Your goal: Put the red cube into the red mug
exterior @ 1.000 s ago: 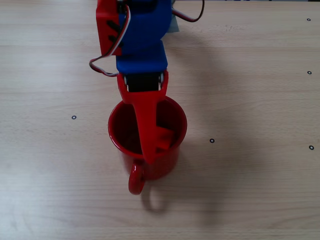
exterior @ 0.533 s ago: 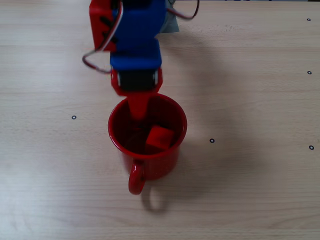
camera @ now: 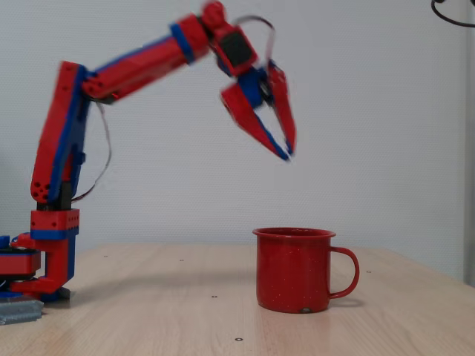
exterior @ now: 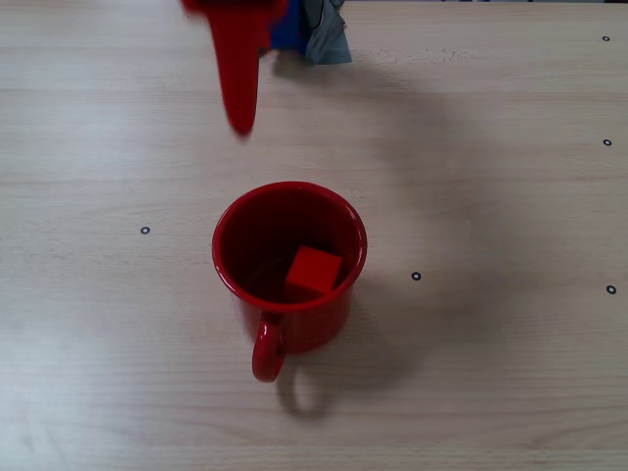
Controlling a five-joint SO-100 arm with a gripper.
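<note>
- Fixed view from above: my claw (exterior: 238, 123) hangs at the upper left of the frame, empty. The red cube (exterior: 314, 270) lies inside the red mug (exterior: 228, 235) at centre, below and right of my tip. I cannot tell the jaw gap here.
- Side fixed view: my claw (camera: 286, 144) sits high above the red mug (camera: 293, 271) on the desk (camera: 148, 311), jaws nearly together, holding nothing; the cube is hidden.

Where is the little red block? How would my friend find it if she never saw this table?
Look for the wooden table and the big shiny red mug standing near its middle, handle toward the camera in the overhead fixed view. Peek down inside: the red cube lies at the bottom, tilted. It is small with flat square faces, unlike the round mug or the long pointed tool hanging away from it.
</note>
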